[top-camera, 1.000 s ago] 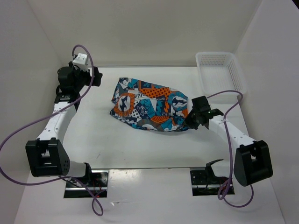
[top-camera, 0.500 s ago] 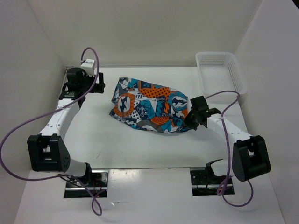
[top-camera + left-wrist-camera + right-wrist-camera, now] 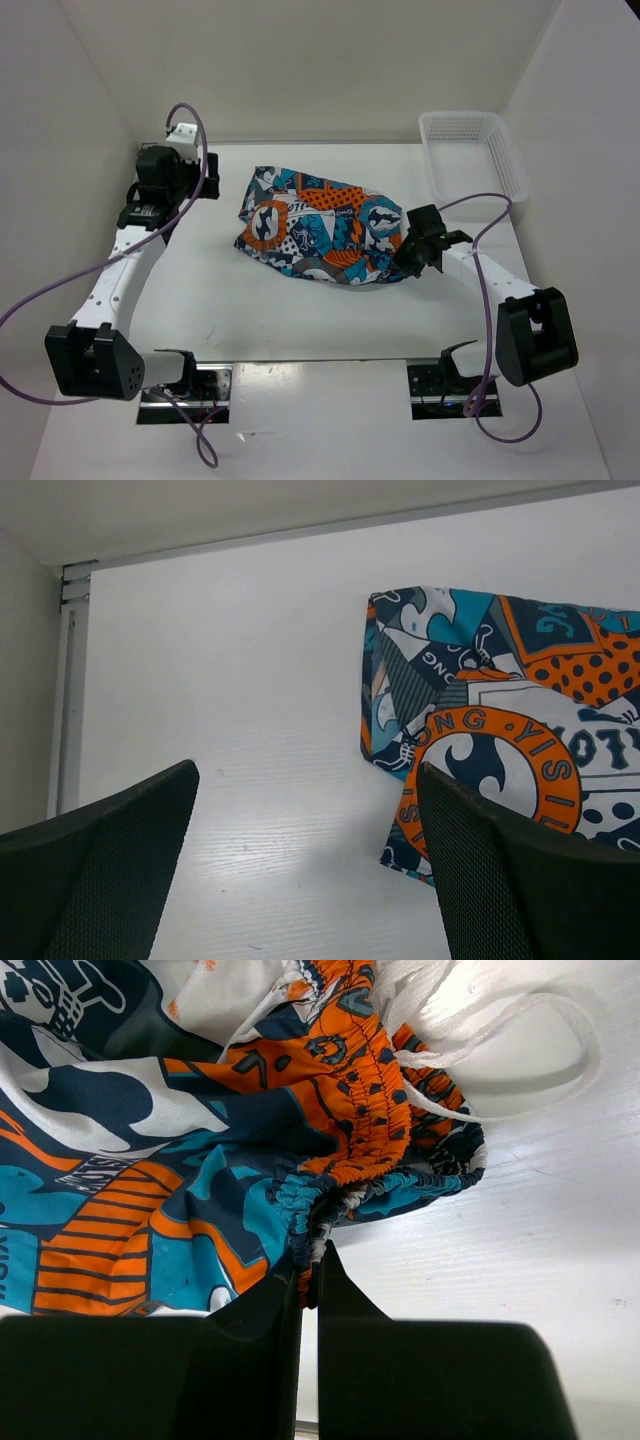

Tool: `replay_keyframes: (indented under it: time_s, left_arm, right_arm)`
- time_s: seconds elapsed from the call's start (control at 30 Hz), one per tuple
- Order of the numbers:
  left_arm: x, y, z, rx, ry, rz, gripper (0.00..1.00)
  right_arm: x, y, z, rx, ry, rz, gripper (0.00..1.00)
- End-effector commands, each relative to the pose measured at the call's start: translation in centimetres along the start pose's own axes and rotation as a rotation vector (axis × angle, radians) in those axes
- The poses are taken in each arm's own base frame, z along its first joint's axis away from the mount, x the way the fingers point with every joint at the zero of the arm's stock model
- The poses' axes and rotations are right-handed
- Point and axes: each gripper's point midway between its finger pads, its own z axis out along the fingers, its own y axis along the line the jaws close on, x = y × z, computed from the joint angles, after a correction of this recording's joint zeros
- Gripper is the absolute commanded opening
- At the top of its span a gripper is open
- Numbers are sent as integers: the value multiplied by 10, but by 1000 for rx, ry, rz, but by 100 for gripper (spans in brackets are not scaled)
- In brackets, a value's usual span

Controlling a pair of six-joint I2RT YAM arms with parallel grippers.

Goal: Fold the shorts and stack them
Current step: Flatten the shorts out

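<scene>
The shorts (image 3: 320, 232), printed in orange, teal, white and black, lie spread in the middle of the table. My right gripper (image 3: 408, 256) is shut on their elastic waistband (image 3: 330, 1195) at the right end, the gathered edge pinched between the two fingers (image 3: 310, 1285). A white drawstring (image 3: 500, 1050) loops onto the table beside it. My left gripper (image 3: 207, 172) is open off the shorts' far left corner, over bare table (image 3: 250, 730). In the left wrist view the shorts (image 3: 500, 720) lie just beyond its right finger (image 3: 500, 880), with nothing between the fingers.
A white mesh basket (image 3: 470, 150) stands at the back right corner. White walls close in the table on the left, back and right. Purple cables loop from both arms.
The left arm has swung its base link and cable to the left while its gripper stays near the shorts' far left corner. The right gripper keeps its grip and has barely moved.
</scene>
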Motion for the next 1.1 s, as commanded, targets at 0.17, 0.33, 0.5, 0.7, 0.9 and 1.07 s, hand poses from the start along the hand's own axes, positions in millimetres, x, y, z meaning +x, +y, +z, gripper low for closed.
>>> replay_keyframes:
  time_s: [0.17,0.33,0.5,0.7,0.9,1.07]
  left_arm:
    - [-72,0,-48,-41,-238,11,99]
    - [-98,2,-68,-48,-343,9,99]
    - [-111,4,-89,-62,-414,5,99]
    - [-104,6,-87,-36,-465,15,99]
    - [-103,-6,-66,93,-398,39,99]
    - [-97,-6,-59,119,-390,43,99]
  right_arm:
    - [-17,22,-3,-63,-45,-5,0]
    - [-16,23,-4,-68,-38,3,0]
    - [-16,23,-4,-68,-38,3,0]
    - [-17,24,-6,-77,-44,3,0]
    - [-13,19,-8,-78,-45,3,0]
    - [-11,17,-8,-71,-40,-6,0]
